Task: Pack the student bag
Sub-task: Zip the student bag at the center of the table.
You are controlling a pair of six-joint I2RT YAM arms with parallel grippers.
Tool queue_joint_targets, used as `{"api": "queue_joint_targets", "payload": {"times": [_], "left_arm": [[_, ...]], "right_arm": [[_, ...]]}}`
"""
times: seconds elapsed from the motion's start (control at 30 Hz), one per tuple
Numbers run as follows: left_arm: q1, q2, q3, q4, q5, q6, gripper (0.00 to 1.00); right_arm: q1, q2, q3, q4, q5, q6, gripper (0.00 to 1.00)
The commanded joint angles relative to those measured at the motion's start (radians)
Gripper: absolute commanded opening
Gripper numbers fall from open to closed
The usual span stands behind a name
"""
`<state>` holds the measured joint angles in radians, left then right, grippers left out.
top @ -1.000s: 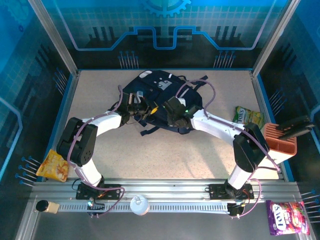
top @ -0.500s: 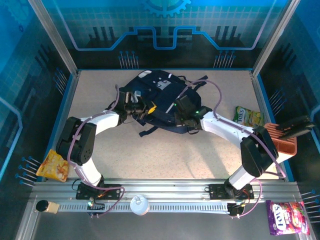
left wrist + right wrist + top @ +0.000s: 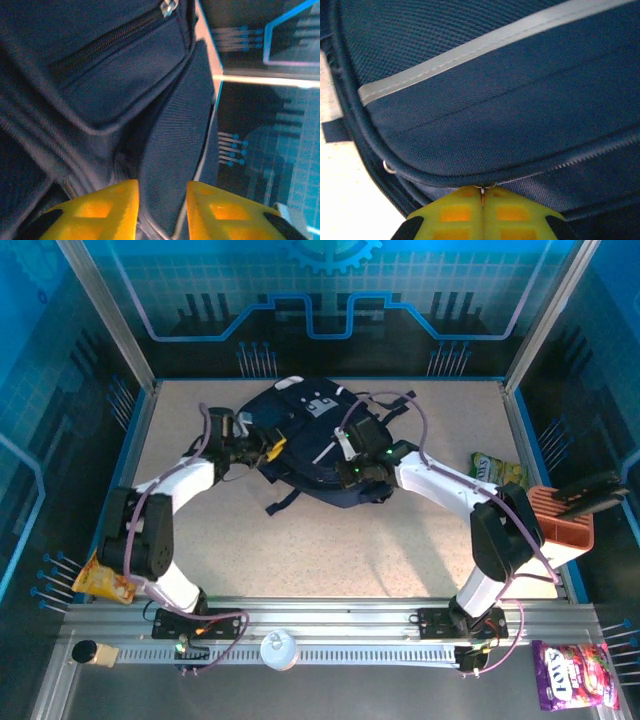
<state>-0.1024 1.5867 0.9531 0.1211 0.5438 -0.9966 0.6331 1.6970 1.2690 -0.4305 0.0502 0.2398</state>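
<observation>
Navy student bag [image 3: 315,440] seems mid-unzipping: right gripper [image 3: 482,195] pinches its zipper pull [image 3: 484,187], left gripper [image 3: 162,189] part-open astride its side fold [image 3: 172,150]; next, pull steadily.

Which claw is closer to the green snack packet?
Right. The right gripper, shut on a zipper pull of the student bag, is left of the green snack packet; the left gripper sits farther left, at the bag's other side.

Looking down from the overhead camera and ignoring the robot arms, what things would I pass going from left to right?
Orange-yellow crinkly snack bag → large dark navy fabric backpack → green foil snack packet → terracotta ribbed plastic holder.
</observation>
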Motion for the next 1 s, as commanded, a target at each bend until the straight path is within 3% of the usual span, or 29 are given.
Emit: {"api": "queue_joint_targets", "payload": {"times": [0.0,0.13,0.43,0.63,0.97], "left_arm": [[0.040,-0.134,-0.064,-0.114,-0.090,0.048,0.38],[0.056,-0.249,-0.109,-0.216,-0.137,0.066,0.54],[0.057,-0.339,-0.171,-0.311,-0.162,0.039,0.61],[0.056,-0.311,-0.170,-0.291,-0.140,0.028,0.56],[0.051,-0.239,-0.141,-0.226,-0.133,-0.009,0.37]], "right_arm": [[0.058,0.063,0.096,0.101,-0.146,-0.041,0.00],[0.107,0.158,0.201,0.129,-0.213,-0.022,0.00],[0.172,0.315,0.389,0.168,-0.329,0.038,0.00],[0.184,0.328,0.385,0.202,-0.371,0.072,0.00],[0.196,0.336,0.385,0.205,-0.387,0.078,0.00]]}}
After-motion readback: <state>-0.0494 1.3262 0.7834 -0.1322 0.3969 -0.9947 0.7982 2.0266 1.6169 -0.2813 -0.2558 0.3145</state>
